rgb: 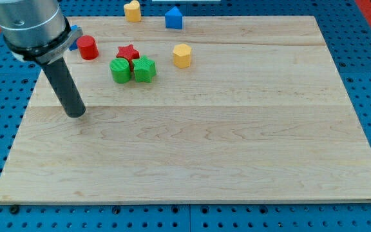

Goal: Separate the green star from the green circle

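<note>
The green circle (120, 70) and the green star (144, 69) sit side by side, touching, in the upper left part of the wooden board (237, 142). The circle is on the left, the star on the right. A red star (128, 52) rests just above them, against the circle. My tip (76, 114) is down on the board, to the lower left of the green circle, well apart from it.
A red cylinder (87, 48) stands left of the red star. A yellow hexagon (182, 56) lies right of the green star. A yellow block (132, 11) and a blue block (174, 18) sit at the top edge. Another blue block (75, 37) is partly hidden behind the arm.
</note>
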Tool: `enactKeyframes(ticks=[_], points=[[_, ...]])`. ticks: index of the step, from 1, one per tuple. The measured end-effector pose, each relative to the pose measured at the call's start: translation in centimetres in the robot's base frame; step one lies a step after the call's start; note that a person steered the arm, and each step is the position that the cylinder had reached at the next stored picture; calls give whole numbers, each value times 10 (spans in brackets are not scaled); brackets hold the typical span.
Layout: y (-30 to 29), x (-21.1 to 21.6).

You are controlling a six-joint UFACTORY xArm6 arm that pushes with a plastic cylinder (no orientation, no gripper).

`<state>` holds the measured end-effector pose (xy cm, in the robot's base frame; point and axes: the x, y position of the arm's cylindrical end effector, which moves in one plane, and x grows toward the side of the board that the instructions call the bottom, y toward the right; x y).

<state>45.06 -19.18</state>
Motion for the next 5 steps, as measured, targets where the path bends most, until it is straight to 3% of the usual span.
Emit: enactKeyframes(ticks=[2, 3, 5], points=[[85, -70], [113, -77], [30, -55]])
